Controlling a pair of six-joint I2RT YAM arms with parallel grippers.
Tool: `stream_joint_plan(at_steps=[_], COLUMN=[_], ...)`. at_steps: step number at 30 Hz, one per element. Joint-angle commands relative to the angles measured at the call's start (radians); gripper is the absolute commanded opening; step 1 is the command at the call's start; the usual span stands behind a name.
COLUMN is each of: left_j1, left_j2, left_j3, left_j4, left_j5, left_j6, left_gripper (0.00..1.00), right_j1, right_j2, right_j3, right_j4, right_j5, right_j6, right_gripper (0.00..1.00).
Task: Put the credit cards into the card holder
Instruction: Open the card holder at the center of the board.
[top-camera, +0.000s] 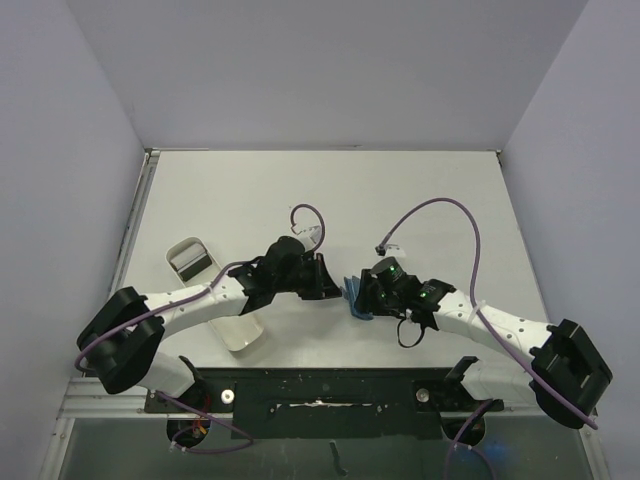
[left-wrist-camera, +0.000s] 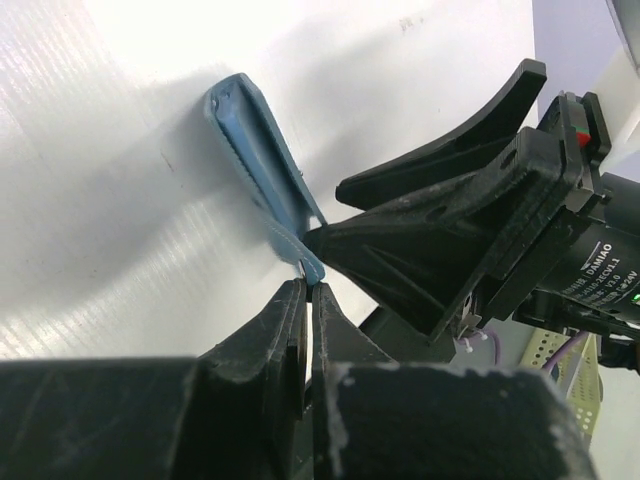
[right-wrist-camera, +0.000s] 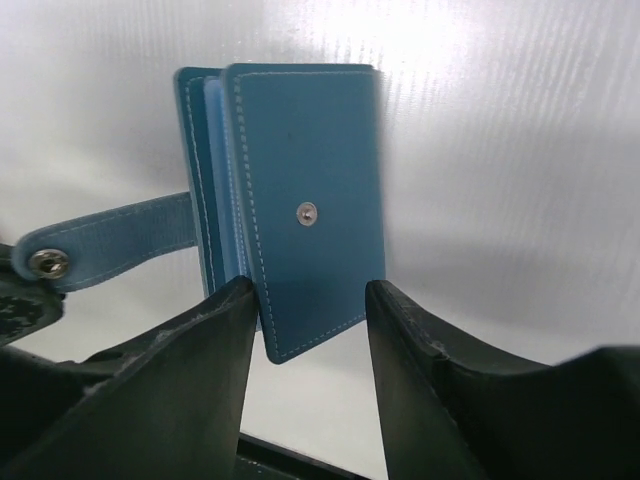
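Note:
The teal card holder (right-wrist-camera: 310, 190) is held up off the table by its strap, its snap stud facing the right wrist camera. My right gripper (right-wrist-camera: 310, 288) is open around its lower end; the left finger touches its edge and the right finger stands apart. The strap tab (right-wrist-camera: 110, 238) reaches left to my left gripper (left-wrist-camera: 308, 285), which is shut on the tab's tip. The card holder also shows in the left wrist view (left-wrist-camera: 258, 140) and, small, between both grippers in the top view (top-camera: 354, 298). No credit card shows in any view.
A long white oblong tray (top-camera: 212, 298) lies on the table partly under the left arm. Purple cables loop above both wrists. The right gripper's black fingers (left-wrist-camera: 450, 215) fill the right side of the left wrist view.

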Motion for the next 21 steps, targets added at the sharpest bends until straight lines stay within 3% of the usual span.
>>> stream_joint_plan(at_steps=[1,14,17,21], left_j1=[0.006,0.015,0.019,0.023], left_j2=[-0.052,-0.062,-0.057,-0.055], left_j3=[0.017,-0.031,-0.039,-0.046], left_j4=[0.001,-0.070,-0.070,-0.048], left_j5=[-0.036,-0.110,-0.109,-0.082], left_j6=[0.025,0.063,0.070,0.071], left_gripper=[0.00,0.00,0.00,0.00], right_j1=[0.006,-0.056,-0.096,-0.132], right_j2=[-0.033,-0.110,-0.111,-0.106], right_j3=[0.036,0.000,-0.013,-0.002], right_j4=[-0.052,-0.136,-0.152,-0.214], right_j5=[0.086,0.156,0.156,0.177], right_j6=[0.006,0.012,0.021,0.035], right_gripper=[0.45,0.25,0.27,0.44])
